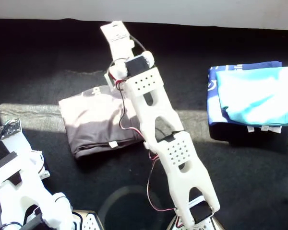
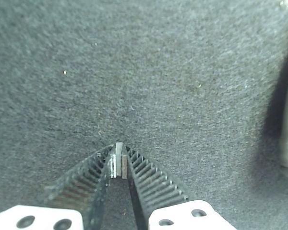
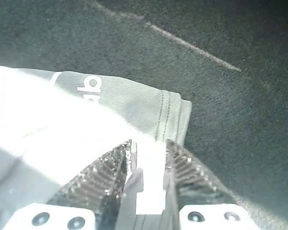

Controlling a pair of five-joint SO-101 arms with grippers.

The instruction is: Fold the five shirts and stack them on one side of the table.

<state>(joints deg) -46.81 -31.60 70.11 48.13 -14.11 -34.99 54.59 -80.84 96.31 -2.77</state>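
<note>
A folded grey shirt (image 1: 93, 120) lies left of the table's middle on the black cloth. My right gripper (image 1: 111, 79) comes down on its far edge. In the right wrist view that gripper (image 3: 149, 143) is closing above the grey shirt (image 3: 86, 110), with a gap still between its fingers. At the right side stands a stack of folded shirts: a teal shirt (image 1: 257, 93) on top, a blue shirt (image 1: 213, 103) under it and a black shirt (image 1: 240, 134) at the bottom. My left gripper (image 1: 10, 132) rests at the near left, shut (image 2: 119, 160) on nothing above the cloth.
The black cloth (image 1: 53, 57) covers the whole table. A band of sunlight (image 1: 29, 115) crosses it. The right arm's white links (image 1: 175, 148) stretch from the near edge over the grey shirt's right side. A white wall runs along the far edge.
</note>
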